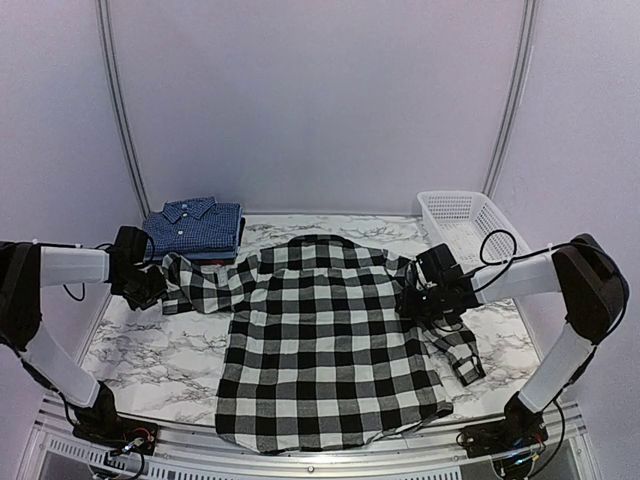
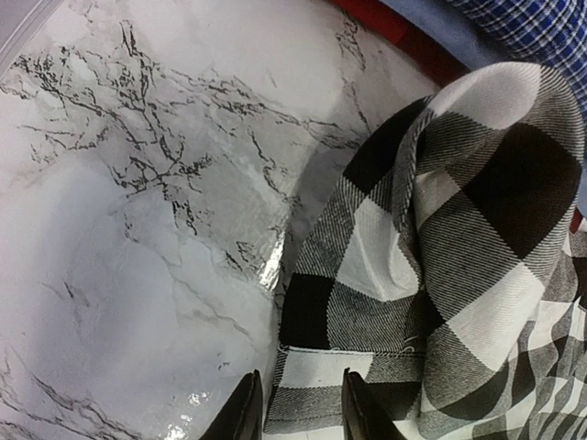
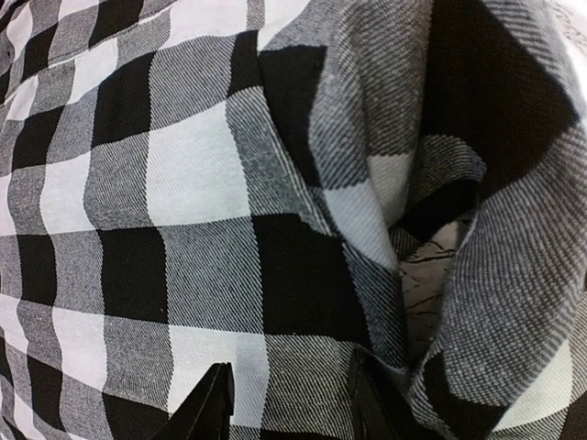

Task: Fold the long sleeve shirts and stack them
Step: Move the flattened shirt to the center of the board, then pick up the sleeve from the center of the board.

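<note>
A long sleeve shirt in big black-and-white checks (image 1: pixel 325 345) lies spread flat on the marble table (image 1: pixel 150 355), collar at the far side. My left gripper (image 1: pixel 150 285) is at the end of its left sleeve, which is bunched. In the left wrist view the sleeve cuff (image 2: pixel 321 371) lies between the parted fingers (image 2: pixel 240 412) of my left gripper (image 2: pixel 301 412). My right gripper (image 1: pixel 420 300) is low over the shirt's right shoulder and sleeve. In the right wrist view its jaws (image 3: pixel 289 403) stand apart over the checked cloth (image 3: pixel 202 183). A folded dark blue shirt (image 1: pixel 195 225) lies at the back left.
A white mesh basket (image 1: pixel 462 218) stands at the back right, just behind my right arm. The shirt's right sleeve (image 1: pixel 460 355) trails toward the near right. Bare marble shows left of the shirt. The blue shirt's edge (image 2: pixel 541 27) shows in the left wrist view.
</note>
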